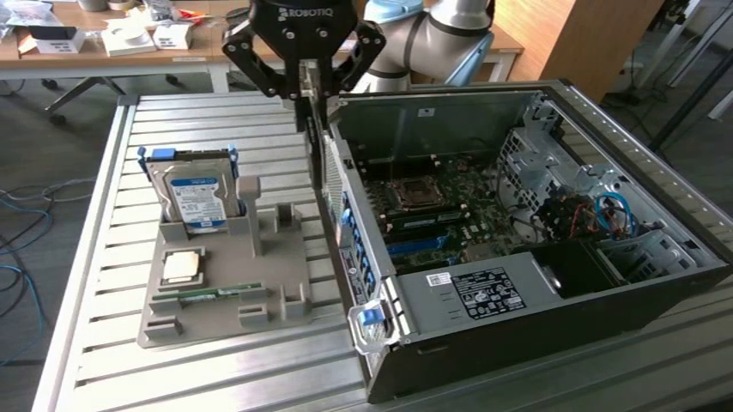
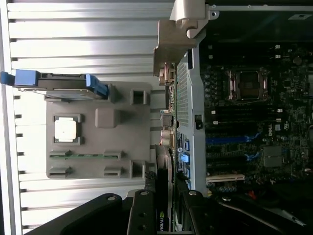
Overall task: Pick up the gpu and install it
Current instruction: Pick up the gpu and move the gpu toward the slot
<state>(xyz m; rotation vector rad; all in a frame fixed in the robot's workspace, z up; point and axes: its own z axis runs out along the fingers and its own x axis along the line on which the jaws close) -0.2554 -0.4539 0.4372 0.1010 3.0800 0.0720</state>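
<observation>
- The bench (image 1: 126, 215) is slatted metal and carries everything. The tray is on the exterior view's left and the case on its right, just beside each other.
- The computer case (image 1: 458, 112) lies on its side with the open face up. We judge this is so the board can be reached from above.
- Inside the case we see the motherboard (image 1: 458, 197) with its bare processor socket and blue slots. A labelled power supply (image 1: 481, 287) sits nearer the camera, and a knot of cables lies toward the exterior view's right.
- The arm (image 1: 447, 34) comes in from behind the case and hangs its gripper (image 1: 307, 84) over the gap between tray and case.
- The grey tray (image 1: 281, 257) is a moulded holder that keeps each part in its own seat, ready to be picked. Some of its uprights and slots stand empty.
- The hard drive (image 1: 195, 197) stands upright in the tray's far slot, blue rails at its sides.
- The gpu (image 2: 162, 218) is off the tray and in the air, not yet in the board.
- The fingers (image 2: 142, 215) are clamped on the gpu's two flat faces, so it hangs edge-on and upright. It is just beside the case's rear panel, on the tray side. We take that pose to suit a card that seats edge first.
- The processor (image 1: 184, 266) lies flat in a square recess.
- The memory stick (image 1: 212, 294) lies in a narrow groove near the tray's front.
</observation>
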